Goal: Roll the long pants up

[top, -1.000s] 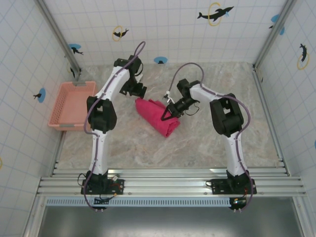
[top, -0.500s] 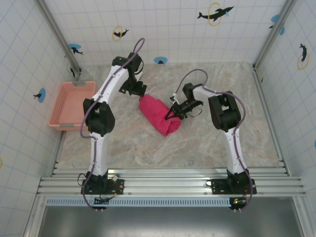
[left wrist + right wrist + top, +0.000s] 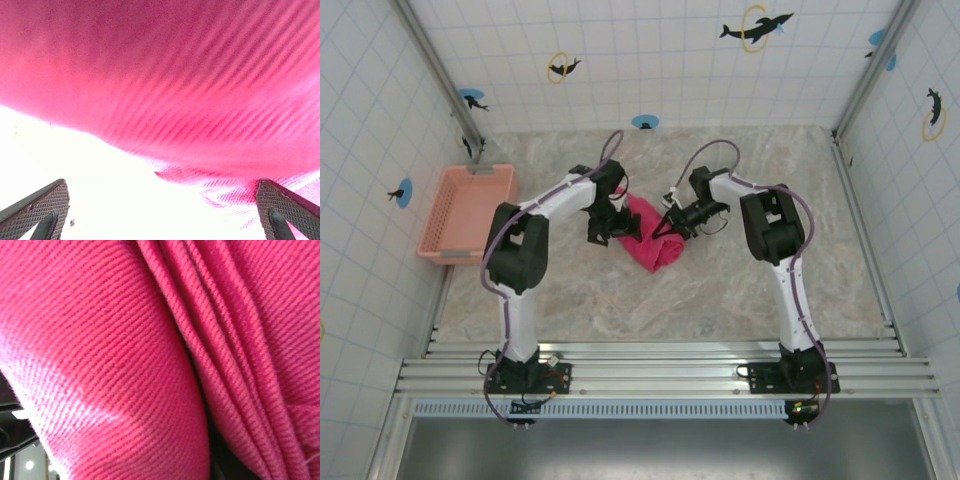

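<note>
Your long pants [image 3: 656, 250] lie as a compact pink-red bundle near the middle of the marbled surface [image 3: 720, 290], its long side running on a slant from far-left to near-right in the top view. Both arms reach in over it, so the bundle sits directly between the two sets of jaws. Your right gripper [image 3: 667, 224] is on the bundle's far-right edge, its jaws drawn narrow and pinched onto a fold of the cloth. In that wrist's view the twill weave of the pants [image 3: 115, 355] is pressed close to the lens, with several stacked folds running down the right side. Your left gripper [image 3: 617, 226] is against the bundle's far-left end with its jaws spread wide and holding nothing. From its wrist you see the two ribbed fingers [image 3: 42, 202] far apart at the bottom corners and the rounded side of the pants [image 3: 165, 75] looming just ahead of them, with bright bare surface below. Well apart to the left, against the tiled wall, stands the paler salmon lattice basket [image 3: 455, 256], with nothing visible inside it.
</note>
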